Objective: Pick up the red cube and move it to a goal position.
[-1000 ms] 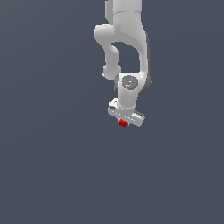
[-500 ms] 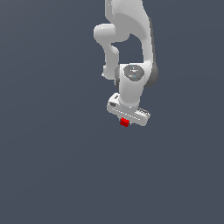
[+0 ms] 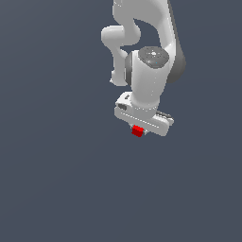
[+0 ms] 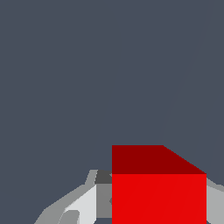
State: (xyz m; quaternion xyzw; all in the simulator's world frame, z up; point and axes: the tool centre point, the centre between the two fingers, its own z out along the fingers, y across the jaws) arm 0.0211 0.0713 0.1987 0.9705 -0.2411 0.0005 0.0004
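The red cube [image 3: 137, 131] is a tiny plain bright red block held just under the white gripper [image 3: 138, 133] in the exterior view. Only part of it shows below the gripper's body. In the wrist view the red cube [image 4: 158, 192] fills the space between the grey-white fingers [image 4: 83, 203], one on each side of it. The gripper is shut on the cube and holds it up over the flat dark grey ground. The arm reaches down from the upper part of the exterior view.
The white arm links [image 3: 142, 28] hang above the gripper. The plain dark grey ground [image 3: 56, 179] lies all around, with no other object in view.
The arm has swung with the cube: the wrist and gripper have shifted a little toward the exterior view's right and look larger, closer to the camera. The cube stays held.
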